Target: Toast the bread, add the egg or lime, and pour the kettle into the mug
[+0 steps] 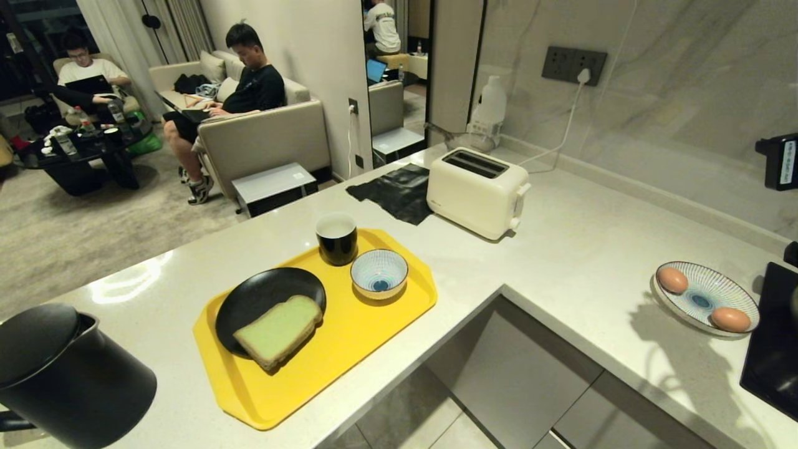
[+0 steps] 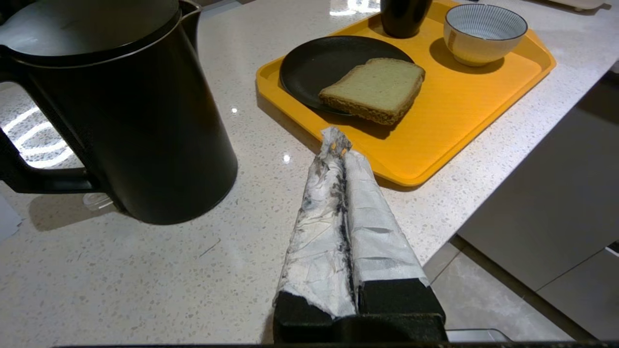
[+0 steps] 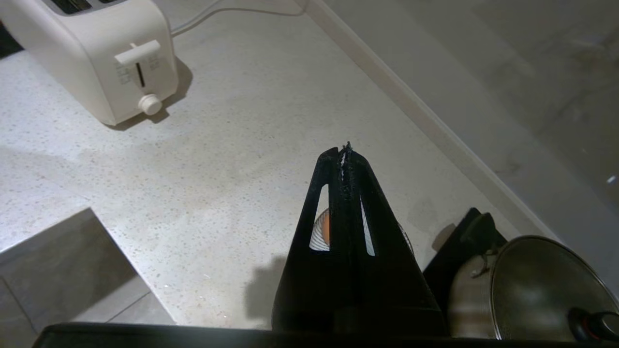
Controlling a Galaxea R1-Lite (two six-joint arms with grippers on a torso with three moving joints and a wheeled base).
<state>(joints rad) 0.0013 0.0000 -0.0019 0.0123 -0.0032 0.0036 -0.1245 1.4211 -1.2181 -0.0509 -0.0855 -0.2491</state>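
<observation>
The bread (image 1: 278, 330) lies on a black plate (image 1: 249, 299) on a yellow tray (image 1: 374, 324), beside the black mug (image 1: 336, 239) and a striped bowl (image 1: 379, 273). The black kettle (image 1: 68, 374) stands at the counter's near left. Two eggs (image 1: 672, 279) (image 1: 730, 318) rest on a striped plate (image 1: 701, 299) at the right. No lime is in view. My left gripper (image 2: 337, 140), wrapped in white tape, is shut and empty, between the kettle (image 2: 121, 106) and the tray (image 2: 459, 111). My right gripper (image 3: 344, 152) is shut and empty above the egg plate; an egg (image 3: 326, 227) shows through a finger slot.
A cream toaster (image 1: 477, 190) stands at the back, plugged into the wall, with a black cloth (image 1: 396, 190) beside it. A lidded pot (image 3: 532, 285) sits on a black hob (image 1: 773, 349) at the far right. The counter edge makes an inner corner (image 1: 502, 290). People sit on sofas beyond the counter.
</observation>
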